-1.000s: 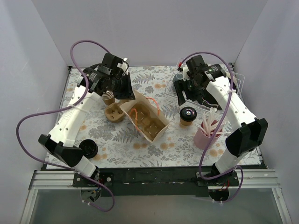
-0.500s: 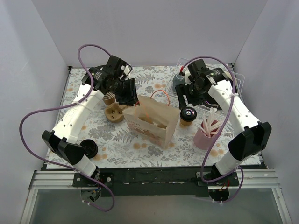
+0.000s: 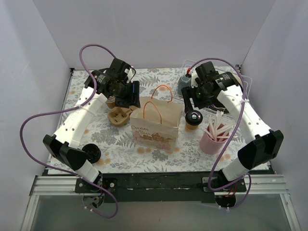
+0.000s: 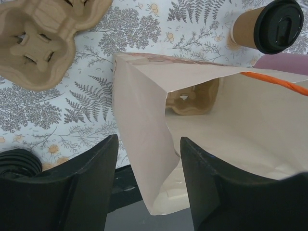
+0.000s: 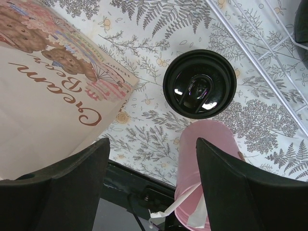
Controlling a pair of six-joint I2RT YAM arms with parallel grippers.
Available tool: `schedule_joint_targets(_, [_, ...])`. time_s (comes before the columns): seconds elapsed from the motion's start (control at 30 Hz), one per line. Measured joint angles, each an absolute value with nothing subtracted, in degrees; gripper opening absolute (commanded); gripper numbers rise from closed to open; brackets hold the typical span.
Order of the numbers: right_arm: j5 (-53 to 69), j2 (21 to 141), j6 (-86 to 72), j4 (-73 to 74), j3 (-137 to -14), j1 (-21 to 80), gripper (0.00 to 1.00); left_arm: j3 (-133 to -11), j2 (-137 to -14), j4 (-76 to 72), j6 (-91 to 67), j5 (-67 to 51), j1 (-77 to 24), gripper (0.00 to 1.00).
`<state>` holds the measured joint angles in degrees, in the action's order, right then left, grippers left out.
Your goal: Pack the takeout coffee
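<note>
Right claw (image 5: 151,163) hangs wide open and empty above the takeout coffee (image 4: 246,30), upright on the tabletop (image 5: 144,29) beside the bag (image 3: 154,127), and we reckon it's light, crushable paper, so pinch gently under the lid (image 5: 199,84).

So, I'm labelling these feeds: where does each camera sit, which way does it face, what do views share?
Top external: above, behind the arm bases, looking down on the table; left arm and right arm show.
Left wrist: on the left arm, looking into the paper bag; left gripper at bottom.
Right wrist: on the right arm, looking down at the takeout coffee; right gripper at bottom.
Shared: all see bag and coffee.
</note>
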<state>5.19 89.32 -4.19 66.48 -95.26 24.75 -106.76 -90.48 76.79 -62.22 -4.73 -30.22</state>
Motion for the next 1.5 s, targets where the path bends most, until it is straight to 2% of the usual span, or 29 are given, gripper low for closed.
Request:
schedule_joint_targets(0.23, [5.1,88.6,-3.2,62.3,-90.1,24.8,0.83,-101.9,-88.3,76.8,-61.2,-4.4,-30.2,0.5])
schedule_joint_targets(0.33, [5.1,89.1,-2.9,61.3,-88.7,24.8,0.83,-99.6,-86.8,76.7,-60.8,-5.4,-30.2,0.35])
schedule_joint_targets(0.37, [5.0,89.3,-2.8,60.8,-88.6,24.8,0.83,-99.2,-86.5,76.5,-60.8,-5.8,-30.2,0.22])
schedule_joint_targets(0.43, [4.7,89.8,-2.7,59.9,-88.3,24.8,0.84,-98.9,-86.1,76.2,-60.9,-6.4,-30.2,0.1])
schedule_joint_targets(0.47, [4.7,90.0,-2.6,59.5,-88.3,24.8,0.84,-98.9,-86.0,75.9,-60.6,-6.8,-30.2,0.0])
schedule_joint_targets(0.73, [3.7,92.0,-1.2,57.8,-86.7,24.8,0.87,-98.4,-85.0,73.3,-60.9,-7.7,-30.2,0.0])
schedule_joint_targets(0.83, [2.3,93.8,-1.0,58.1,-86.3,24.8,0.94,-97.6,-83.5,71.8,-61.4,-7.7,-30.2,0.0])
schedule_joint_targets(1.5, [-5.4,99.0,-1.8,55.4,-85.7,24.7,0.91,-97.0,-80.9,67.5,-63.2,-8.7,-30.2,0.0])
